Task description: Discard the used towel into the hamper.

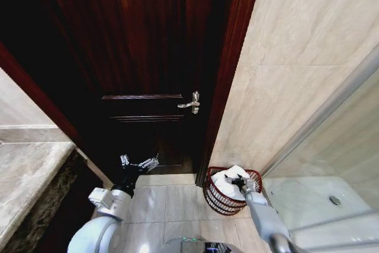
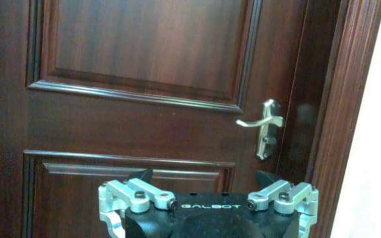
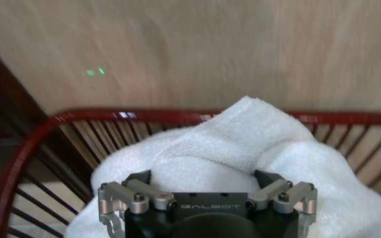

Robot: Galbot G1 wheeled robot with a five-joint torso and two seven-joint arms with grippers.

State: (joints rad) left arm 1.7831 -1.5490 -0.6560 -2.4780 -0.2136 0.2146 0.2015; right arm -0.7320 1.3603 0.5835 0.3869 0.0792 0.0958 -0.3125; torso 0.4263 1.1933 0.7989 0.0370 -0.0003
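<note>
The jaws of the right gripper (image 1: pixel 237 180) stand apart, and they are down over the white towel (image 1: pixel 228 183). In the right wrist view the two jaws of the right gripper (image 3: pixel 207 184) sit wide, one on each side of a soft fold of the towel (image 3: pixel 243 148). I cannot tell if they touch the cloth. The towel lies piled up inside the hamper (image 1: pixel 214 198), just under the jaws, and part of it pokes up above the red rim. The hamper (image 3: pixel 31 144) is a round red basket with thin bars. It stands on the tiled floor (image 1: pixel 172 205), close to the tan wall (image 1: pixel 284 75) and right by the dark door frame. The right arm reaches forward and down from the robot's right side, with its wrist bent toward the basket.

The jaws of the left gripper (image 1: pixel 140 163) are also spread apart and hold nothing. The left arm is raised in front of the robot's left side, well apart from the hamper. In the left wrist view the left gripper (image 2: pixel 208 198) faces the dark wooden door (image 2: pixel 144 74). The silver door handle (image 2: pixel 265 128) is ahead of those jaws and off to one side.
</note>
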